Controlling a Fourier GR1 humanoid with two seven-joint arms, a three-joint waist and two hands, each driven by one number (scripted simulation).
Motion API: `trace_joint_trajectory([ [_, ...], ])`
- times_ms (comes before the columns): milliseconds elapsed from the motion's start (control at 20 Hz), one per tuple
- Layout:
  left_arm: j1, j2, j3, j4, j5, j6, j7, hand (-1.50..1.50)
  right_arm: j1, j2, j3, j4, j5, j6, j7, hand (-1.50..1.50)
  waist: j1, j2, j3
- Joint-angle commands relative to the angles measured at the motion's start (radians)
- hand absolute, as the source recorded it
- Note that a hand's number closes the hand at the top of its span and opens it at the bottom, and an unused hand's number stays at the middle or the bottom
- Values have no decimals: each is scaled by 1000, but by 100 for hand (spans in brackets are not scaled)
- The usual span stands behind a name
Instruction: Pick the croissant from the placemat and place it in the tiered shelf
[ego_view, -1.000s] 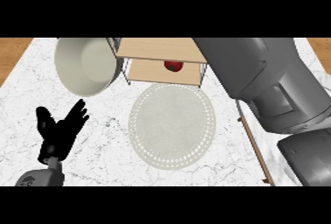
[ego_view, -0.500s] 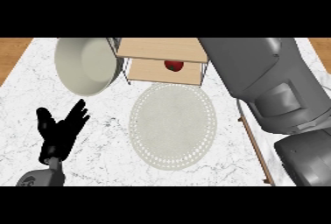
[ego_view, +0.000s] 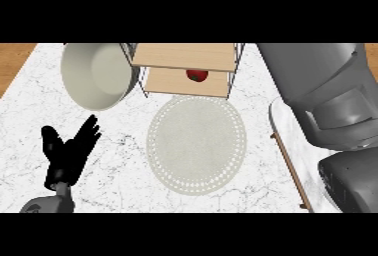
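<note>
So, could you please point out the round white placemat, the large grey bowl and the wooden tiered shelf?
Round white placemat (ego_view: 196, 144): head view, its centre.
Large grey bowl (ego_view: 96, 75): head view, inner surface.
Wooden tiered shelf (ego_view: 184, 56): head view, top board.

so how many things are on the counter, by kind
bowl: 1
tiered shelf: 1
red item on the shelf's lower tier: 1
round placemat: 1
Total: 4
No croissant shows on the placemat. The left hand rests open at lower left.
</note>
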Motion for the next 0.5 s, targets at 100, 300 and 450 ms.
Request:
trace_joint_trajectory([
  [100, 39, -18, -12, -20, -2, 16, 47, 0, 43, -82, 11, -43, 55, -105, 54, -150, -27, -10, -3],
  [300, 26, 14, 29, 12, 18, 1, 47, 0, 50, -139, 1, -85, 80, -163, 138, -150, -34, -11, -3],
  [450, 56, -24, -4, -40, 13, 9, 50, 0, 105, -191, -17, -157, 68, -157, 156, -150, -35, -13, -2],
])
